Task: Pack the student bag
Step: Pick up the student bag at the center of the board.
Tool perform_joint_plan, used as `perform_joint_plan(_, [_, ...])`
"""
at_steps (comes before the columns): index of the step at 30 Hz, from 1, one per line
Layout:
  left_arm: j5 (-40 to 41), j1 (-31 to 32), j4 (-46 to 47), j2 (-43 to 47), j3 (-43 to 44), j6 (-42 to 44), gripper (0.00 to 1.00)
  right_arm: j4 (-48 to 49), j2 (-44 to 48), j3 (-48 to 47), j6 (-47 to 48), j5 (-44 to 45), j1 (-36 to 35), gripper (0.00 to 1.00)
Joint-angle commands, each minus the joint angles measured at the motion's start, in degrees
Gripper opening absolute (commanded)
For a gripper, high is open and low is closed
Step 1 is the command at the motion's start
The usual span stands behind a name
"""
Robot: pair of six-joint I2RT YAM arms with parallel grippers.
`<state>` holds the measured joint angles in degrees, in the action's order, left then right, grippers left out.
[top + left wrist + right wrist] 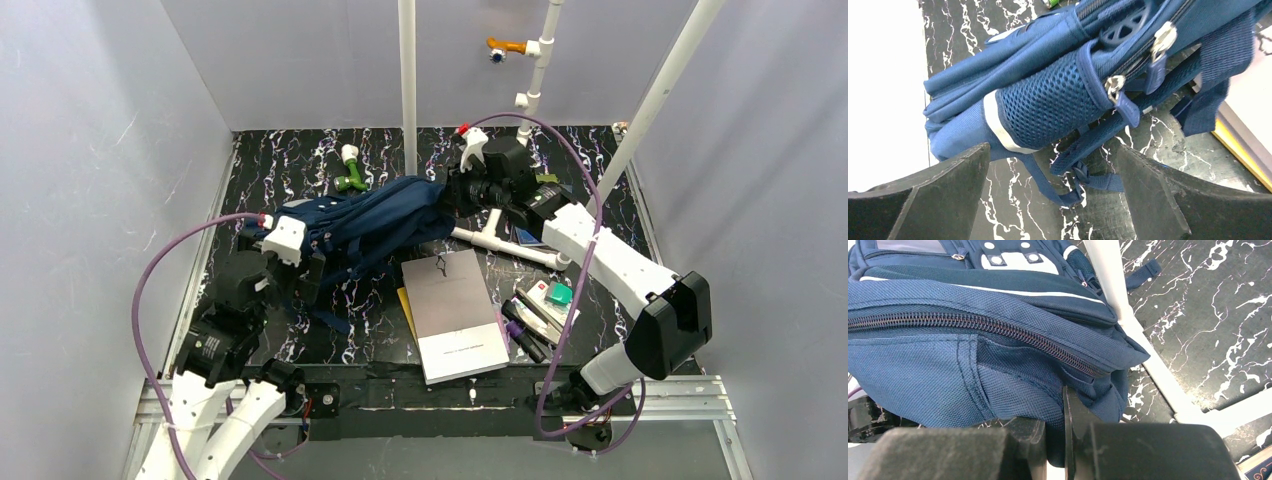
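Black fingers (948,190) of the left gripper (1052,150) stood spread wide at the left end of the student bag (370,220), closed on nothing. The bag's mesh pocket (1048,105) lay just ahead of them, and its loose straps (1083,175) trailed onto the table (1013,200) between them. Whether either fingertip touched the fabric could not be told.

The student bag lay slumped on its side on the black, white-veined table, stretched between the two grippers, with its white buttoned patch (1013,260) in view of the right wrist camera. Behind the bag's middle, near but apart from it, lay a small green-and-white thing (350,170) (too small to name). In front of the bag, close to its right half, a grey book (455,315) lay flat, with a yellow sheet (405,300) showing from under the book's left edge.

At the bag's right end, the right gripper (455,190) was pressed together on a fold of the bag's fabric, just below its long closed zipper (973,322). A white pipe (1128,315) lay against that same end of the bag and ran on across the table to the right. Well to the right of the bag, beyond the book, lay a cluster of pens (535,320) and a small green-topped piece (558,293).
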<state>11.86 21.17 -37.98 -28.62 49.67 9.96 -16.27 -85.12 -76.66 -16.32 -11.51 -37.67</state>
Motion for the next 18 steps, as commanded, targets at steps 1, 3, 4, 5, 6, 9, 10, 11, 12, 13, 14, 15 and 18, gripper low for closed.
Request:
perform_joint_plan(1, [3.3, -0.1, -0.3, -3.4, 1.1, 2.4, 0.98, 2.8, 1.3, -3.7, -2.4, -2.7, 2.4, 0.01])
perform_joint_plan(3, [4.3, -0.1, 1.5, -4.8, 0.9, 2.9, 0.98, 3.3, 1.4, -3.3, -2.7, -3.6, 2.6, 0.01])
perform_joint_plan(4, [3.7, -0.1, 3.3, -5.7, 1.0, 3.1, 0.98, 3.6, 1.6, -2.7, -2.8, -4.1, 2.7, 0.01])
perform_joint_plan(5, [2.6, -0.1, 4.8, -6.5, 1.2, 3.2, 0.98, 3.6, 1.5, -2.5, -2.8, -4.3, 2.7, 0.01])
perform_joint_plan(6, [0.9, -0.1, 6.7, -7.8, 1.9, 2.8, 0.98, 3.3, 1.6, -2.3, -2.6, -4.0, 2.7, 0.01])
perform_joint_plan(9, [-1.4, 0.0, 10.6, -9.9, 1.5, 3.8, 0.94, 3.1, 0.9, -2.3, -2.7, -5.7, 2.7, 0.01])
perform_joint_plan(10, [-0.1, -0.1, 11.8, -10.7, 0.9, 3.7, 0.92, 2.5, 0.7, -2.3, -2.7, -5.8, 2.7, 0.01])
perform_joint_plan(11, [-1.7, -0.1, 13.9, -11.7, 0.2, 3.2, 0.82, 2.1, 0.7, -1.9, -2.5, -5.6, 2.7, 0.01])
perform_joint_plan(12, [-4.7, -0.1, 13.3, -13.1, 1.0, 2.4, 0.53, 1.6, 0.6, -1.9, -1.8, -5.5, 2.7, 0.01])
perform_joint_plan(13, [-8.7, -0.1, 10.3, -15.7, 4.2, 1.6, 0.0, -0.2, 0.3, -2.9, -0.4, -5.7, 2.6, 0.1])
perform_joint_plan(14, [-9.5, -0.1, 8.4, -16.3, 5.6, -0.1, 0.0, -1.6, 0.2, -3.6, 0.2, -5.2, 2.6, 0.24])
perform_joint_plan(15, [-10.3, 0.0, 6.9, -16.7, 6.5, -1.3, 0.0, -3.3, 0.4, -4.2, 0.7, -4.1, 2.6, 0.37])
perform_joint_plan(18, [-13.2, 0.0, 5.2, -14.8, 6.8, -4.1, 0.0, -7.6, 2.2, -5.0, 3.5, -1.6, 2.4, 0.64])
